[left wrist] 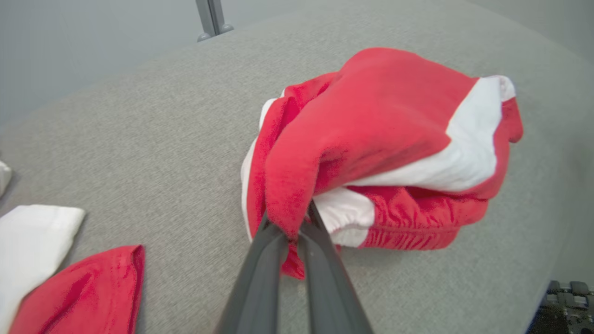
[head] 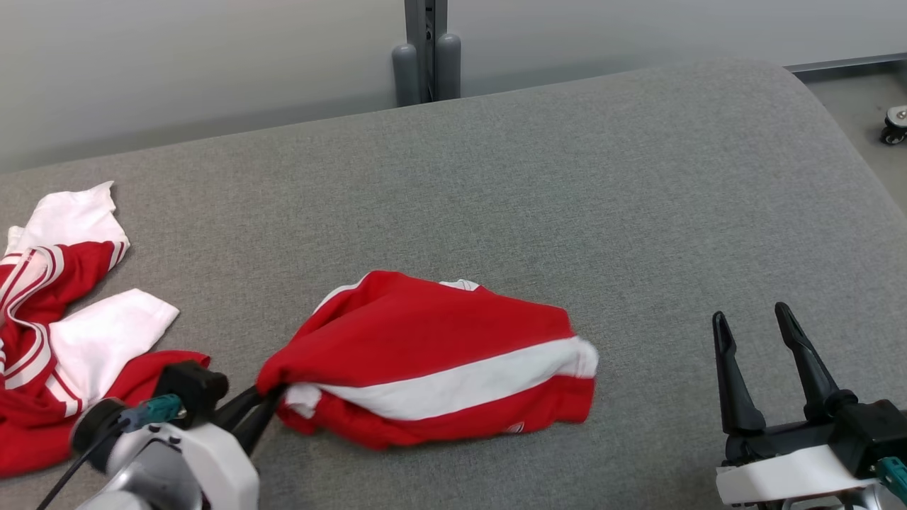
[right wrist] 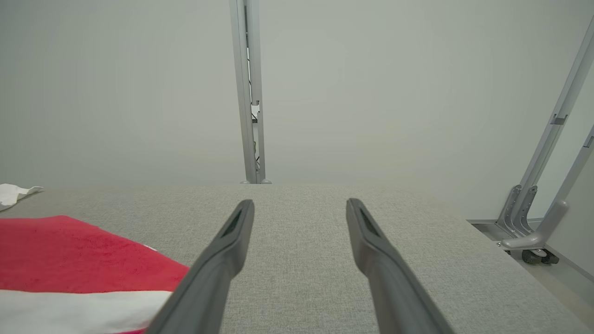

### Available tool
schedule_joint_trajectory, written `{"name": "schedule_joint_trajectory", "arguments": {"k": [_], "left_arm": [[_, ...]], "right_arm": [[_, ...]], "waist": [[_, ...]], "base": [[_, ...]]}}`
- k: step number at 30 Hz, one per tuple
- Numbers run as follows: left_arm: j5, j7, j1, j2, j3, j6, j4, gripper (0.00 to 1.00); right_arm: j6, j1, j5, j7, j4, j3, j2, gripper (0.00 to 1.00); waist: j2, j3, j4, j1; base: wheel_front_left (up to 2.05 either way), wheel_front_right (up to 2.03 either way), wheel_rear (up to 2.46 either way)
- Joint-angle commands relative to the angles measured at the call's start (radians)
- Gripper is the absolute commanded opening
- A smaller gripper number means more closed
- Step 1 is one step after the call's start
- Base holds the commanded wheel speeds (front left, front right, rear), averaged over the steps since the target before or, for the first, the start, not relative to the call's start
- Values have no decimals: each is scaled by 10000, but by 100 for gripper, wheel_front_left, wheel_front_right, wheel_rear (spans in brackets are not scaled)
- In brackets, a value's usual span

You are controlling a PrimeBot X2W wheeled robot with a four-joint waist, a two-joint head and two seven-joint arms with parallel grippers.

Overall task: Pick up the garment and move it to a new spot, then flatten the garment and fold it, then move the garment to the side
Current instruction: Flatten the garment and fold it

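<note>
A crumpled red garment (head: 432,354) with a white stripe lies on the grey padded table (head: 567,198), near the front middle. My left gripper (head: 263,400) is shut on the garment's left edge; in the left wrist view the two dark fingers (left wrist: 264,260) pinch a fold of the red cloth (left wrist: 371,139) at my left gripper (left wrist: 293,229). At the lower right my right gripper (head: 751,319) stands open above bare table, well right of the garment. In the right wrist view my right gripper (right wrist: 299,206) holds nothing, and the garment (right wrist: 69,260) lies to its left.
A second red and white garment (head: 57,326) lies crumpled at the table's left edge, seen also as red and white cloth (left wrist: 55,278) beside my left gripper. A grey post (head: 425,49) stands behind the table. A caster wheel (head: 894,127) sits on the floor at the far right.
</note>
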Motion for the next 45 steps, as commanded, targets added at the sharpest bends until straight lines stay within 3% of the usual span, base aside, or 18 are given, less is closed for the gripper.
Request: {"name": "schedule_joint_trajectory", "arguments": {"k": [1, 3, 8, 16, 17, 18, 23, 26, 28, 34, 36, 37, 41, 45], "left_arm": [[-63, 113, 62, 131, 67, 80, -16, 0], [-209, 626, 426, 424, 59, 202, -160, 0], [-354, 1707, 1757, 919, -932, -203, -216, 0], [-425, 1979, 2194, 1191, -1242, -297, -721, 0], [-325, 1875, 2082, 1180, -1202, -225, -803, 31], [-259, 1758, 1987, 1115, -1143, -136, -834, 100], [-71, 889, 2082, 619, -929, 355, -645, 100], [-719, 161, 2968, 217, -615, 675, -823, 100], [-838, -514, 3378, 236, -179, 976, -1150, 100], [-171, -3615, 4277, -464, 1082, 2398, -1254, 100], [268, -4172, 4346, -727, 1327, 2815, -1042, 100], [268, -4172, 4346, -727, 1327, 2815, -1042, 100], [932, -4447, 4432, -1722, 2096, 3016, -895, 100], [2072, -4438, 4737, -2588, 2588, 2491, -448, 100]], "right_arm": [[1, 45, 14, -50, 0, 4, -55, 100], [1, 72, 17, -50, 30, 25, -55, 100], [1, 249, 2, -50, 147, -81, -53, 100], [1, 384, -227, -50, 259, -200, -53, 100], [1, 363, -244, -50, 272, -201, -55, 100], [1, 333, -267, -50, 287, -182, -53, 100], [1, 502, -337, -50, 390, -138, -59, 100], [-1, 871, -409, -50, 294, -150, -65, 100], [1, 973, -564, -50, 71, -259, -59, 100], [1, 1013, -965, -45, -424, -724, -55, 100], [1, 1054, -1089, -40, -424, -790, -53, 100], [1, 1054, -1089, -40, -424, -790, -53, 100], [1, 1255, -1120, -39, -193, -921, -56, 100], [1, 1469, -1047, -36, 299, -909, -53, 100]], "waist": [[0, -20, -4, 0], [0, -51, -41, 0], [0, -107, -2, 0], [0, -195, 730, 0], [0, -211, 828, 0], [0, -233, 912, 0], [0, -672, 1224, 0], [0, -1255, 1335, 0], [0, -1439, 1448, 0], [0, -1848, 1956, 0], [0, -1995, 2057, 0], [0, -1995, 2057, 0], [0, -2226, 2157, 0], [0, -2316, 2120, 0]], "base": [[0, 0, 0], [0, 0, 0], [0, 0, 0], [0, 0, 0], [0, 0, 0], [0, 0, 0], [0, 0, 0], [0, 0, 0], [0, 0, 0], [0, 0, 0], [0, 0, 0], [0, 0, 0], [0, 0, 0], [0, 0, 0]]}}
